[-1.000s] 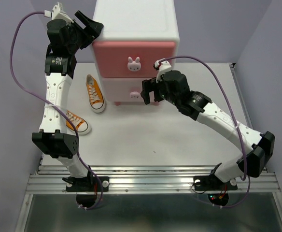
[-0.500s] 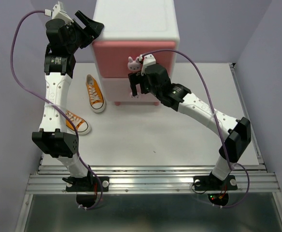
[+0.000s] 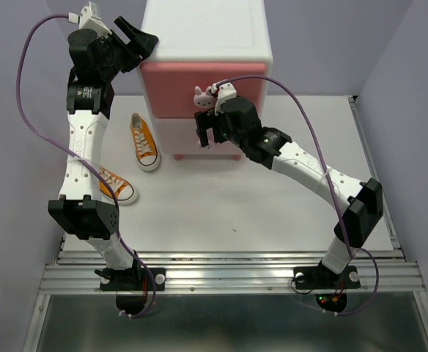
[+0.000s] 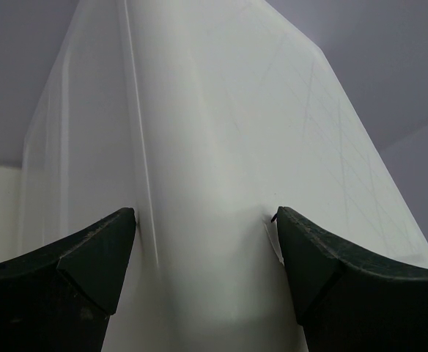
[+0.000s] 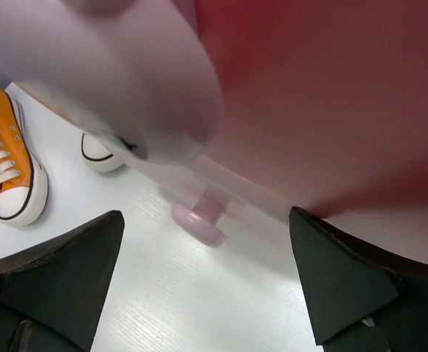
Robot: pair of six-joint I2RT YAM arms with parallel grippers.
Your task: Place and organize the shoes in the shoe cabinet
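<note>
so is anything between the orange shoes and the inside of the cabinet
Yes, the drawers: both pink fronts of the shoe cabinet look shut, so the two orange shoes on the table to its left have no way in. The open right end effector is at the fronts.

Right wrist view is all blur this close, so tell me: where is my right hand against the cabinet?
Observer: Your right hand is open at the shoe cabinet's front, just below the upper drawer's bunny knob.
Operator: And the left hand?
Observer: The left hand is open, straddling a corner edge on the cabinet's left side.
Operator: Any shoes awkward to reach?
Observer: The nearer orange shoe lies partly under the left arm.
</note>
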